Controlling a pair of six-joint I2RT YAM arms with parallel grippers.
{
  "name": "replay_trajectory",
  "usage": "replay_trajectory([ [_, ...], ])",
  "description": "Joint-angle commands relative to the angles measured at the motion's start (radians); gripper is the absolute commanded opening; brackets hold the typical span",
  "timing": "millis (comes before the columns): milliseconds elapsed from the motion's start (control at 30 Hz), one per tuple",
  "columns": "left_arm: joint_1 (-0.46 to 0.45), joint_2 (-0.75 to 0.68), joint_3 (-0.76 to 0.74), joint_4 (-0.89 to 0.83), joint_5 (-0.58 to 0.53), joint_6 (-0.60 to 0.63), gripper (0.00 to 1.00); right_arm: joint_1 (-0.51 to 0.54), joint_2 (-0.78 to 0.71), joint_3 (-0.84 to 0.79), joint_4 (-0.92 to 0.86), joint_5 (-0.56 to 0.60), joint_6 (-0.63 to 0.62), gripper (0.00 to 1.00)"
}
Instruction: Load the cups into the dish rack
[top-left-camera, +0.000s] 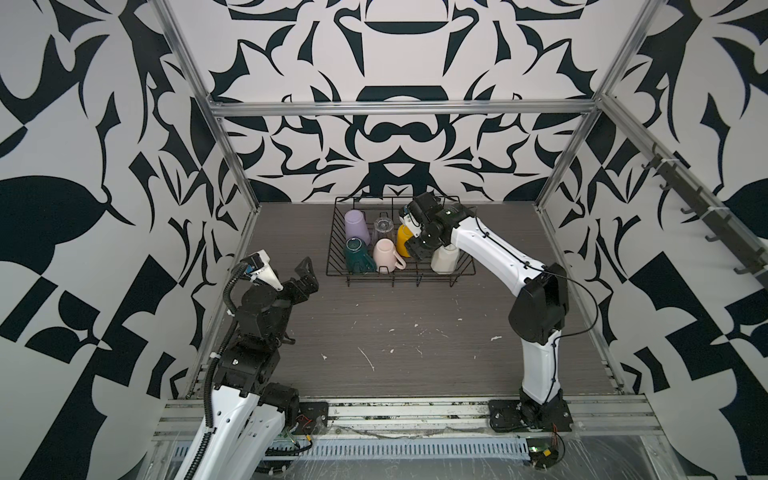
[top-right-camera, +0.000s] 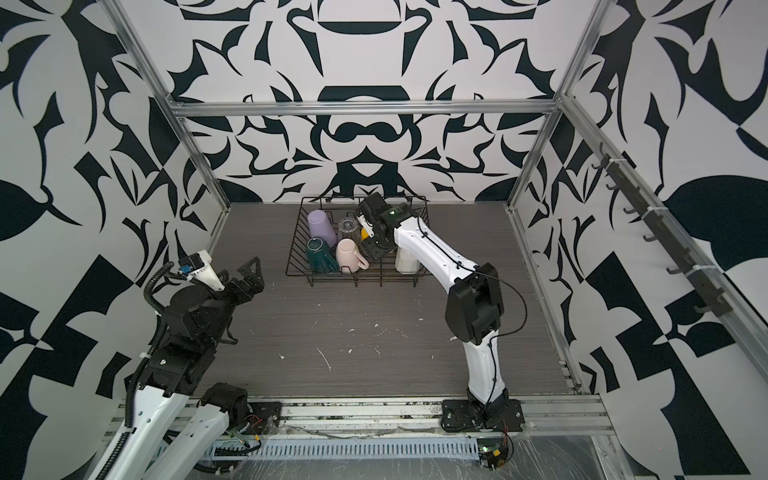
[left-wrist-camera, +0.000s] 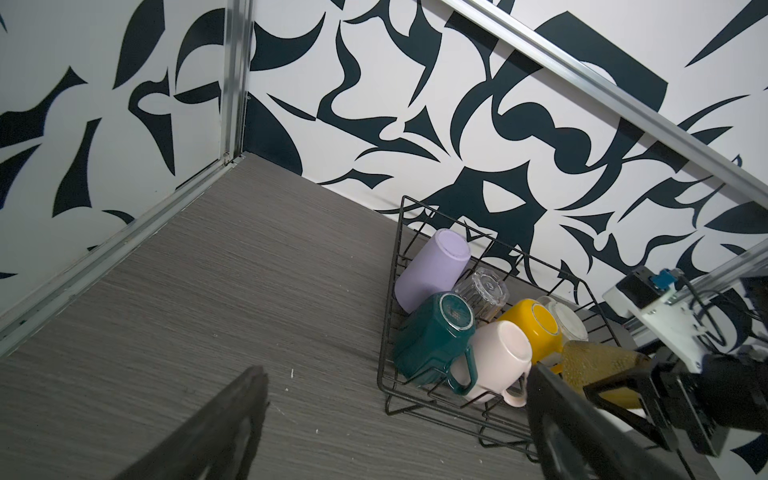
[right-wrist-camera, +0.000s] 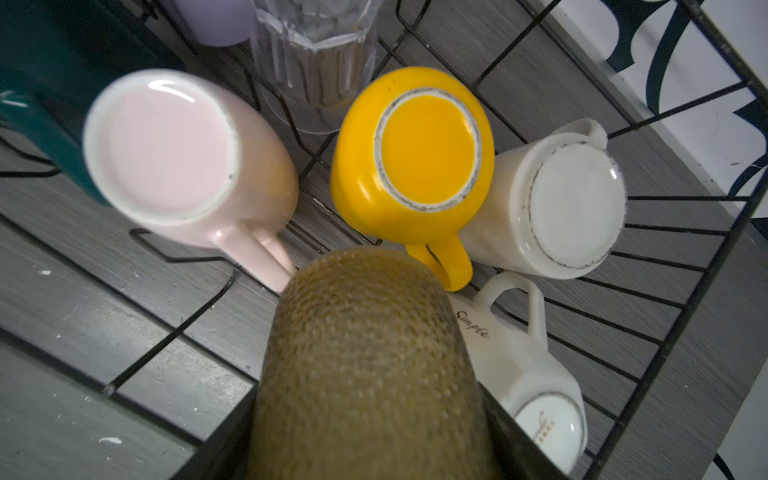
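The black wire dish rack (top-left-camera: 337, 249) (top-right-camera: 293, 257) stands at the back of the table. Upside down inside it are a lilac tumbler (top-left-camera: 356, 226), a clear glass (top-left-camera: 383, 228), a dark green mug (top-left-camera: 358, 255), a pink mug (top-left-camera: 385, 254), a yellow mug (right-wrist-camera: 415, 166), a cream mug (right-wrist-camera: 561, 208) and a white faceted mug (right-wrist-camera: 532, 374). My right gripper (top-left-camera: 419, 249) (right-wrist-camera: 370, 415) reaches into the rack, shut on the bumpy olive glass (right-wrist-camera: 365, 365) (left-wrist-camera: 598, 365) just in front of the yellow mug. My left gripper (top-left-camera: 301, 276) (left-wrist-camera: 397, 374) hangs open and empty, left of the rack.
Grey wood-grain tabletop (top-left-camera: 395, 332) with white flecks spreads in front of the rack. Patterned walls and aluminium frame posts (top-left-camera: 232, 166) close in the back and sides. A rail of hooks (top-left-camera: 706, 216) runs along the right wall.
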Motion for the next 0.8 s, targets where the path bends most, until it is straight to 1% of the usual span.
replay_trajectory([
  [0,-0.001,0.001,-0.001,-0.011,-0.011,0.018,0.99,-0.008,0.009,0.054,-0.032,0.017,-0.022,0.0],
  [167,-0.001,0.005,-0.001,-0.009,-0.015,0.022,0.99,-0.019,0.065,0.094,-0.046,0.007,-0.029,0.0],
  [533,-0.002,0.007,-0.001,-0.01,-0.01,0.023,0.99,-0.025,0.198,0.221,-0.133,0.01,-0.046,0.0],
  [600,-0.001,0.005,0.002,-0.013,-0.005,0.024,0.99,-0.025,0.199,0.222,-0.142,0.011,-0.046,0.0],
  [700,-0.001,0.006,0.003,-0.014,-0.008,0.028,0.99,-0.025,0.17,0.187,-0.108,0.006,-0.047,0.0],
  [767,-0.001,0.009,0.003,-0.012,-0.009,0.03,0.99,-0.026,0.174,0.2,-0.126,-0.002,-0.051,0.0],
])
